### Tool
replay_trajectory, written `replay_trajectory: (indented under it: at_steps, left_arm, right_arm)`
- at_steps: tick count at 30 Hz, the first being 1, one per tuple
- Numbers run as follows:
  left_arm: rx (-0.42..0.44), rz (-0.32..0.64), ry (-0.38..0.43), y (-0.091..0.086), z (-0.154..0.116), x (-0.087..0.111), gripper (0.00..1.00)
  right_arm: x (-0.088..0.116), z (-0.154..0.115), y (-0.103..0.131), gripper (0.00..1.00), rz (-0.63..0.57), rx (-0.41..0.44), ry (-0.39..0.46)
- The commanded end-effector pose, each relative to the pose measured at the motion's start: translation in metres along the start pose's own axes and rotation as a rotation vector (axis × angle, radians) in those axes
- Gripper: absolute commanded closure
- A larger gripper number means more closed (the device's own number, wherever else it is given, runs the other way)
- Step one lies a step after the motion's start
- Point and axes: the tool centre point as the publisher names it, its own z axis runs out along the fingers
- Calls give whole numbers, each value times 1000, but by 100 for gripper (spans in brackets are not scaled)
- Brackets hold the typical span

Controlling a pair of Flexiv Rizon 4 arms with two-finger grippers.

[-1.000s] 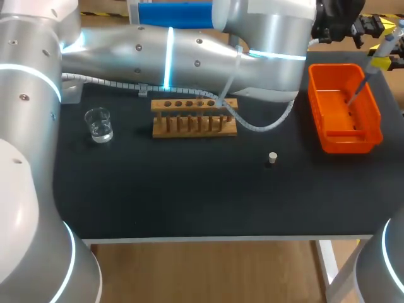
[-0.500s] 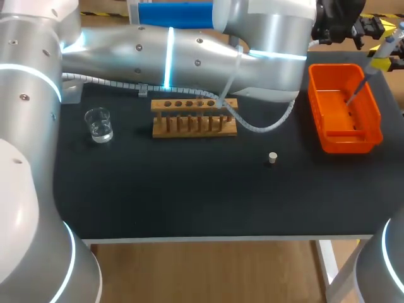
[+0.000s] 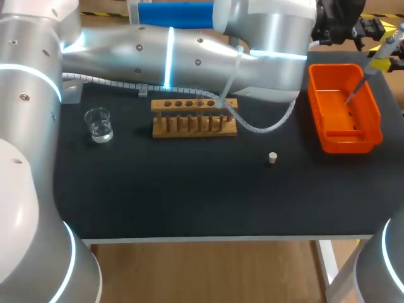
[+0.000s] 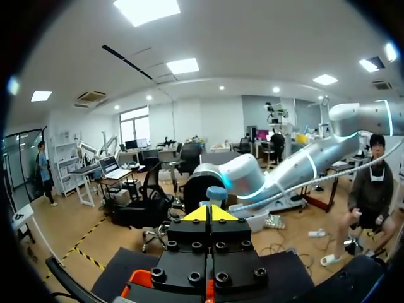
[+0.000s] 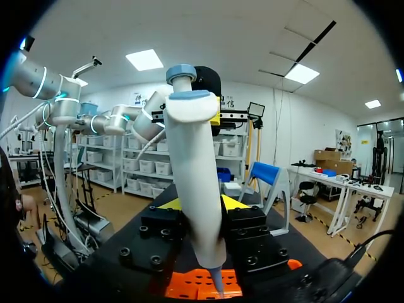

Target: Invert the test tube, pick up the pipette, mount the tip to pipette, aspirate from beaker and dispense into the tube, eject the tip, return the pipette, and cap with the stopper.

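My right gripper [image 5: 201, 203] is shut on the white pipette [image 5: 196, 177], which it holds slanted over the orange bin [image 5: 196, 284]. In the head view the pipette [image 3: 379, 53] is at the far right corner, its thin lower end [image 3: 353, 89] above the bin [image 3: 328, 136]. My left arm [image 3: 189, 50] reaches across the back of the table to that corner. Its gripper [image 4: 209, 213] is shut, yellow tips together, just short of the pipette's bluish top button [image 4: 216, 192]. A glass beaker [image 3: 98, 124] with clear liquid stands at the left, and a small stopper [image 3: 273, 158] lies mid-table.
A wooden tube rack [image 3: 194, 117] stands at the back middle, partly under my left arm and its cable. I can make out no test tube in it. Black tabletop [image 3: 189, 189] stretches between the rack and the front edge.
The pipette in my right gripper has not moved. Nothing else has moved.
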Motion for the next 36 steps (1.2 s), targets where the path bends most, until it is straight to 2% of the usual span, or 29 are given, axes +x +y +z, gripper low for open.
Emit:
replay_trajectory:
  at_steps: [1,9,15,19,21,36]
  left_arm:
    - [55,-16,-24,49,9,8,100]
    - [47,-44,-26,55,10,8,100]
    - [98,19,-82,35,-3,5,100]
    - [106,81,-89,18,-5,5,100]
    - [110,89,-86,15,-5,5,100]
    - [141,97,-109,12,-10,5,100]
  right_arm:
    - [-5,0,14,100,2,3,2]
    - [-5,0,14,100,2,3,2]
    - [-5,0,14,100,2,3,2]
    - [-5,0,14,100,2,3,2]
    - [-5,0,14,100,2,3,2]
    - [-5,0,14,100,2,3,2]
